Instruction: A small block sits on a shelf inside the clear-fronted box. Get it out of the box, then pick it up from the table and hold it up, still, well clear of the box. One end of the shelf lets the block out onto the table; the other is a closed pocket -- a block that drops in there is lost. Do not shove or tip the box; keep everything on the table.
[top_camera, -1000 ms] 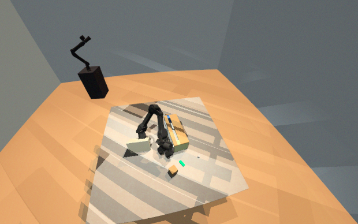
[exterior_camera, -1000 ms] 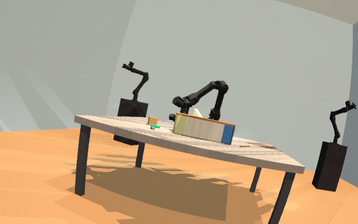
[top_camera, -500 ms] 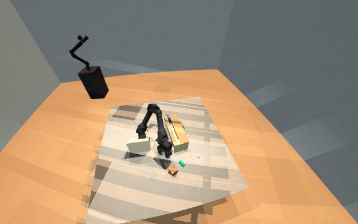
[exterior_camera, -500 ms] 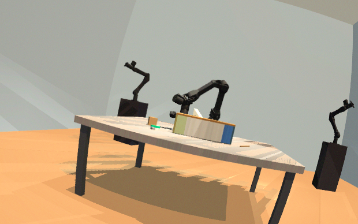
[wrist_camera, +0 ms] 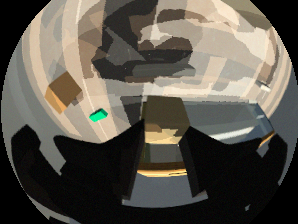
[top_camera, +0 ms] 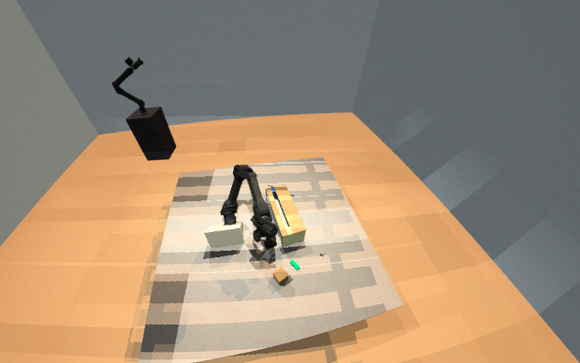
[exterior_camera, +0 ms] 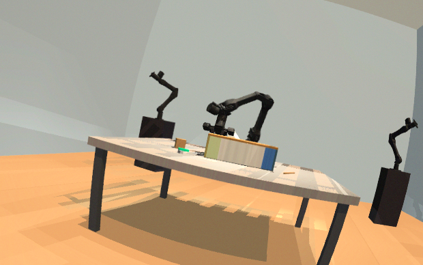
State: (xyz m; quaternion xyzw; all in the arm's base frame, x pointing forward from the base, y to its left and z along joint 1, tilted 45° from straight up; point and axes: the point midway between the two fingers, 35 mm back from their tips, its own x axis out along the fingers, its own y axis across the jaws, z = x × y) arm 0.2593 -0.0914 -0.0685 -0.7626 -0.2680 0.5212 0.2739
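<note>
Tan small block point(wrist_camera: 164, 117) clamped in hand point(wrist_camera: 164, 137), raised above desk point(top_camera: 299, 299), just off green end of box point(top_camera: 285, 221). No readable writing. Grey-striped desk top, orange floor, grey walls. Second tan cube point(top_camera: 281, 276), green chip point(top_camera: 295, 265) nearby.

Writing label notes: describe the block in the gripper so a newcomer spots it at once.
Find the long box on the table; the gripper hangs just off its pale-green end. A small tan block is clamped between its fingers. The other tan cube lies loose on the table by a green chip; the block is the only one held.
</note>
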